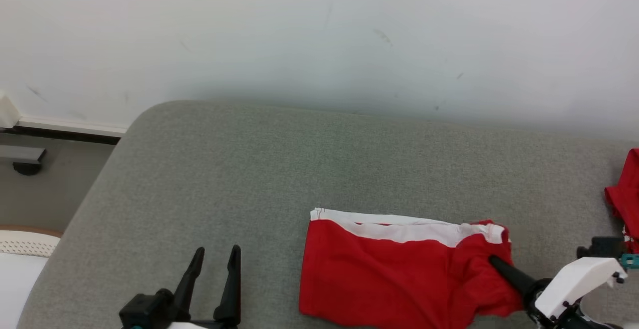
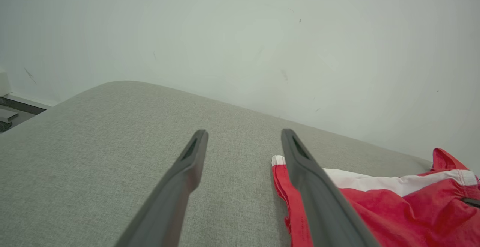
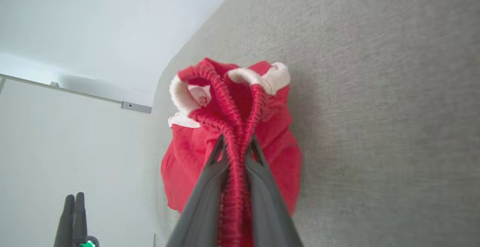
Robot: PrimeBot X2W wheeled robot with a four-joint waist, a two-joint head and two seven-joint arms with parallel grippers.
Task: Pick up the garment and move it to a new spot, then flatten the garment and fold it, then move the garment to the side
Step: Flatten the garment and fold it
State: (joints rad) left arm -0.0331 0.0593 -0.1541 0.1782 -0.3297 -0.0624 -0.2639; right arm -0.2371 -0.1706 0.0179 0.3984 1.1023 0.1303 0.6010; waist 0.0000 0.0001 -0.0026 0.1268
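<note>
- Two grippers are above a grey upholstered surface (image 1: 209,169), which stands against a white wall (image 1: 319,29).
- One red garment (image 1: 394,274) with a white band (image 1: 399,226) along its far edge lies on the near right part of this surface. It is mostly flat, but its right end is bunched.
- The right gripper (image 1: 491,260) reaches in from the near right and is closed on that bunched end. In the right wrist view its two fingers (image 3: 202,202) pinch a ribbed red fold between them, and the cloth gathers into thick folds just beyond the tips.
- The left gripper (image 1: 217,251) hangs at the near left with its fingers spread wide and nothing between them but the grey surface. It is near the left edge of the garment, but apart from it.
- A second red cloth (image 1: 624,199) lies at the right edge of the surface, well apart from the garment.
</note>
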